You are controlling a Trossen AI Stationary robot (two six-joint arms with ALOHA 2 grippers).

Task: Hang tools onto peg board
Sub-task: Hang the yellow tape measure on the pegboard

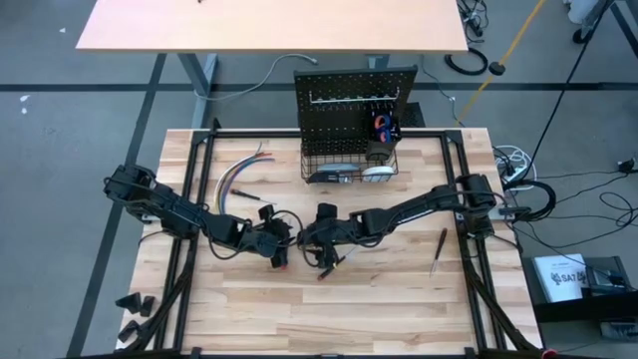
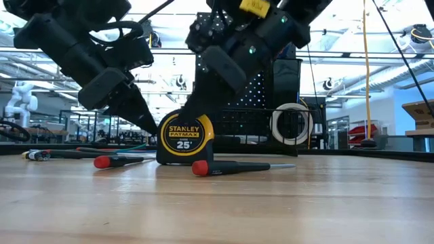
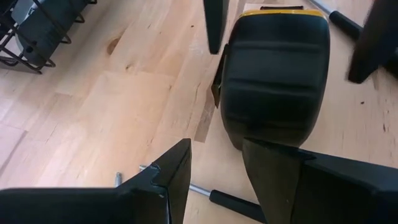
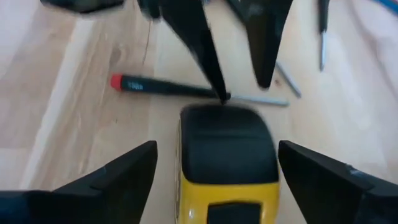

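Observation:
A yellow and black Stanley tape measure [image 2: 184, 139] stands upright on the wooden table's middle. My right gripper [image 4: 217, 146] is wide open, with one finger on either side of the tape measure [image 4: 227, 155] and neither touching it. My left gripper [image 3: 214, 146] is open and comes at the tape measure [image 3: 273, 74] from the opposite side. Both grippers meet at mid-table in the high view, the left [image 1: 282, 239] and the right [image 1: 309, 239]. The black peg board [image 1: 354, 100] stands at the far edge with its wire basket [image 1: 349, 165]. My left gripper touches the tape measure with one fingertip [image 4: 219, 93] only, against the rounded black back of the case [image 4: 224, 112]. The finger slants down from the table's left. The other finger stands free beside it. The tape measure stays upright on the table.
Two red-capped screwdrivers [image 2: 210, 167] [image 2: 112, 161] lie on the table beside the tape measure. Another screwdriver [image 1: 437, 249] lies toward the right. A bundle of coloured wires [image 1: 239, 175] lies at the far left. Small dark pieces [image 1: 135, 304] lie at the near left edge.

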